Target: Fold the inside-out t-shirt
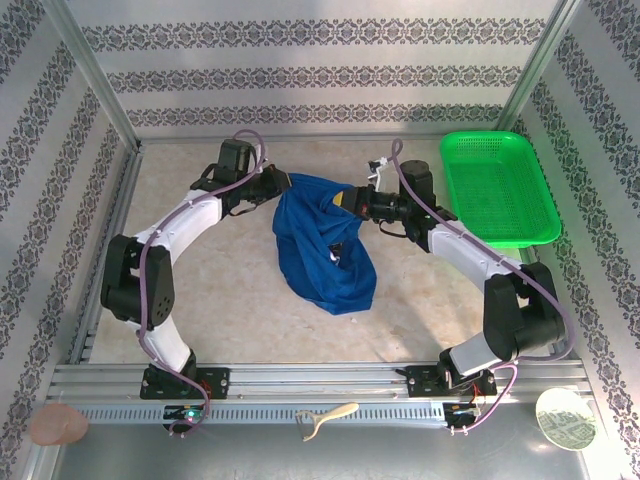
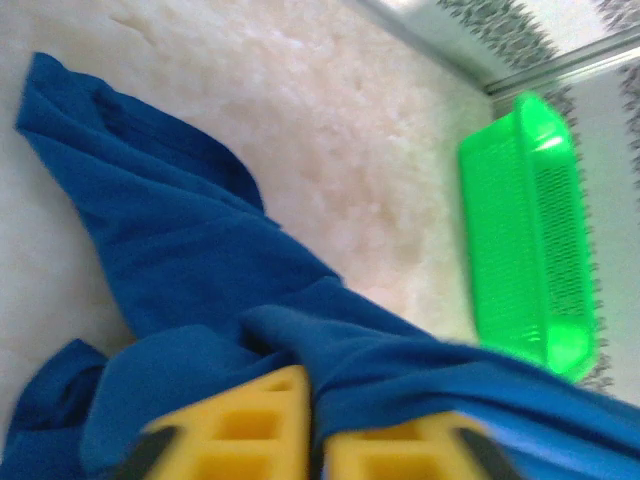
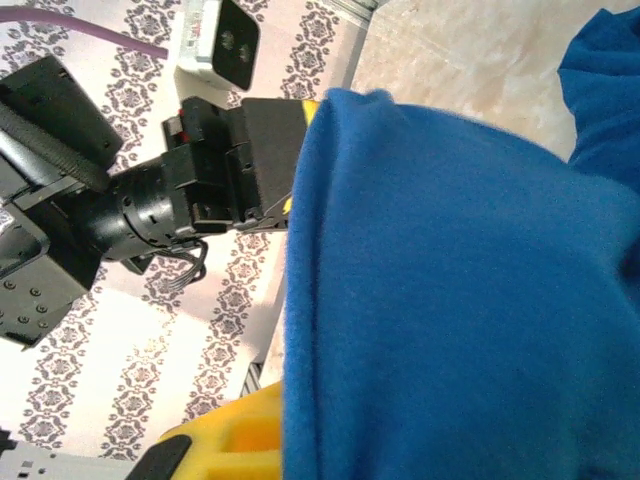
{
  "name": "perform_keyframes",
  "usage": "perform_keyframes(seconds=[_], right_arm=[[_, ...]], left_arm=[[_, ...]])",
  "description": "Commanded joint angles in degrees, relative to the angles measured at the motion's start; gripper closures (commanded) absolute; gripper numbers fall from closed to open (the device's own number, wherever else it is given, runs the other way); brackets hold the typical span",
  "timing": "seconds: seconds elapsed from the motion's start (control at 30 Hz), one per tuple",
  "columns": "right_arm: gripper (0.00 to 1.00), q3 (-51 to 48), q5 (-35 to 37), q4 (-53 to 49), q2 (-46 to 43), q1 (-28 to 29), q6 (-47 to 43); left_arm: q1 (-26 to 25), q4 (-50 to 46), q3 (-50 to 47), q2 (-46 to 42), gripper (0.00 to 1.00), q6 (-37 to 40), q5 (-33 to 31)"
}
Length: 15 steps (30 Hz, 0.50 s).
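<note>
From overhead: the royal blue t-shirt (image 1: 320,250) mid-table, strung between both arms and sagging toward the near edge in a crumpled, rounded pouch, a small white mark (image 1: 333,256) among its folds. At the cloth's upper left corner, the left gripper (image 1: 278,187); at its upper right, the right gripper (image 1: 350,200). Off to the far right, well apart from the shirt, a rectangular green plastic mesh basket (image 1: 497,188) with a raised rim, on a pale, mottled beige tabletop (image 1: 210,270).

From the left wrist, detail lost from above: blocky yellow fingers (image 2: 255,425) with square hollows, pressed almost together, only a thin dark slit between them, pinching a soft fold draped over their tips. Same basket here side-on, its wall finely perforated.

From the right wrist: matte, faintly fuzzy knit hanging in a broad smooth curve and hiding the fingertips, one yellow finger (image 3: 235,440) showing at the lower edge. Jaws closed on the cloth. Past the fabric's edge, the opposite arm's black wrist and its white camera (image 3: 220,40).
</note>
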Motion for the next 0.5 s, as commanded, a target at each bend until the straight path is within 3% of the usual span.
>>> perform_keyframes(seconds=[0.0,0.13,0.23,0.47], right_arm=[[1.0,-0.4,-1.6,8.0,-0.4,-1.1,2.6],[1.0,-1.2,0.2,7.6,-0.1,-1.1,2.8],[1.0,-1.7,1.1,7.1,0.1,-1.1,2.6],[1.0,-2.3,2.2,6.3,0.2,-1.2,2.6]], left_arm=[[1.4,-7.0,3.8,-0.4,0.71,6.2,-3.5],[-0.8,-8.9,3.2,-6.0,0.56,8.4,-3.7],[-4.7,-8.8,3.1,-8.6,0.52,9.5,-3.2],[-12.7,-1.3,-0.1,-9.0,0.58,9.9,-1.6]])
